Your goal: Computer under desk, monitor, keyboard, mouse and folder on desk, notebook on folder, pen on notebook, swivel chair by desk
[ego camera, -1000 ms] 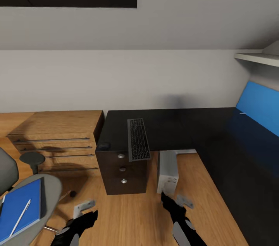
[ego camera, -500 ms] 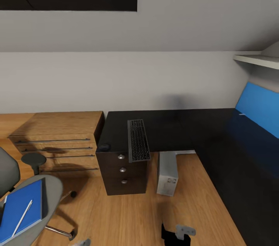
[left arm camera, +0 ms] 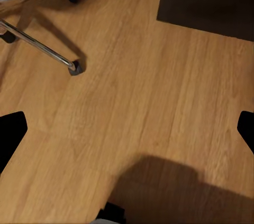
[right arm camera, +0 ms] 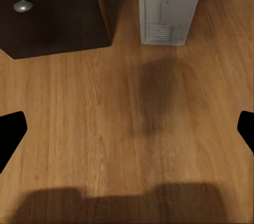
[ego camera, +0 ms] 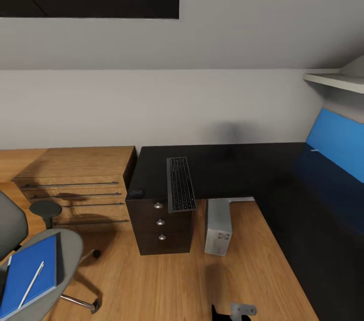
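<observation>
In the head view, the black L-shaped surface (ego camera: 227, 169) ran from the centre toward 3 o'clock. The keyboard (ego camera: 180, 184) lay on it lengthwise, its near end overhanging the drawer unit (ego camera: 161, 227) with round silver knobs. The mouse (ego camera: 135, 192) sat at the surface's corner, just beside the keyboard at its 9 o'clock. The computer (ego camera: 218, 227) stood on the wooden floor (ego camera: 167, 280) under the surface, just at 3 o'clock of the drawers. At 8 o'clock the swivel chair (ego camera: 65, 250) carried the folder (ego camera: 28, 273), with the pen (ego camera: 31, 284) lying on top of it. A light wooden dresser (ego camera: 71, 184) stood at 9 o'clock of the surface. The right hand (ego camera: 236, 312) peeked in at 6 o'clock.

In the left wrist view, the left hand (left arm camera: 127, 129) was released, its dark fingertips (left arm camera: 10, 131) wide apart over bare floor, with a chrome chair leg and castor nearby.

In the right wrist view, the right hand (right arm camera: 127, 129) was likewise released, its fingertips (right arm camera: 9, 129) spread wide, with the computer and the drawer unit ahead.
</observation>
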